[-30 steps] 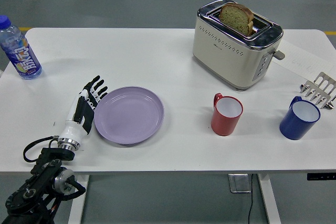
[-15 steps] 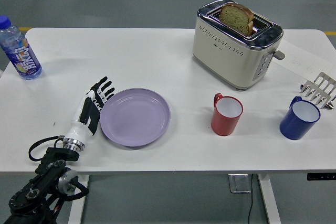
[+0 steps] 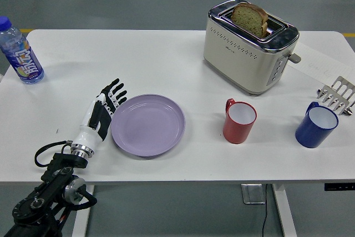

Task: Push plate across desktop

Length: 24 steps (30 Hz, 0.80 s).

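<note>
A round lilac plate (image 3: pixel 148 125) lies flat on the white table (image 3: pixel 166 59), left of centre near the front. My left hand (image 3: pixel 104 110) lies against the plate's left rim, fingers straight and spread, palm side toward the plate, holding nothing. Its black arm (image 3: pixel 50 190) comes up from the lower left corner. My right hand is out of view.
A red mug (image 3: pixel 239 121) stands to the right of the plate, a blue mug (image 3: pixel 316 126) farther right. A cream toaster (image 3: pixel 249 45) with a bread slice (image 3: pixel 250 19) stands behind them. A metal rack (image 3: pixel 336 95) is at the right edge, a water bottle (image 3: pixel 20 52) at far left.
My left hand has moved to the right with the plate sliding ahead of it, about 20 pixels toward the red mug. Nothing else has moved.
</note>
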Tool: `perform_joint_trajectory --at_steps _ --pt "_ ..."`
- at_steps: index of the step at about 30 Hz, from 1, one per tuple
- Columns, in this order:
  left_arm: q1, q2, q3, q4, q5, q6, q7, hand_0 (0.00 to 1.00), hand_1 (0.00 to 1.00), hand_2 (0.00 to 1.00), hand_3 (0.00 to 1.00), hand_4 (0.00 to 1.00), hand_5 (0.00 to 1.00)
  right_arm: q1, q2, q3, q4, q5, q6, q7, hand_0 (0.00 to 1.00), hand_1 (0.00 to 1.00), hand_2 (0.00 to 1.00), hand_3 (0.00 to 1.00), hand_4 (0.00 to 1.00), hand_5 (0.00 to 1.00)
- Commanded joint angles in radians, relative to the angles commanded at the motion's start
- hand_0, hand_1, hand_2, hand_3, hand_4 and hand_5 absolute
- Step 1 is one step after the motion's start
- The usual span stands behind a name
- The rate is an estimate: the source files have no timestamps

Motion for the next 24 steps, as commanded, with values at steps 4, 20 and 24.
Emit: perform_joint_trajectory --at_steps 4,20,24 --pt "-0.002 0.000 0.016 0.002 -0.004 0.000 0.000 0.864 0.893 0.937 0.930 0.507 0.998 0.000 -0.001 0.000 0.000 -0.002 0.001 -0.001 0.609 0.550 0.647 0.636 0.141 0.368" --pt "-0.014 0.000 0.058 0.001 -0.015 -0.001 -0.001 0.862 0.891 0.937 0.932 0.507 0.998 0.000 -0.001 0.000 0.000 -0.004 0.001 -0.001 0.609 0.550 0.647 0.636 0.143 0.367" --pt "-0.021 0.000 0.069 0.001 -0.016 0.000 0.000 0.861 0.891 0.937 0.932 0.507 0.998 0.000 -0.002 -0.002 0.000 -0.003 0.001 0.000 0.609 0.550 0.647 0.636 0.143 0.366"
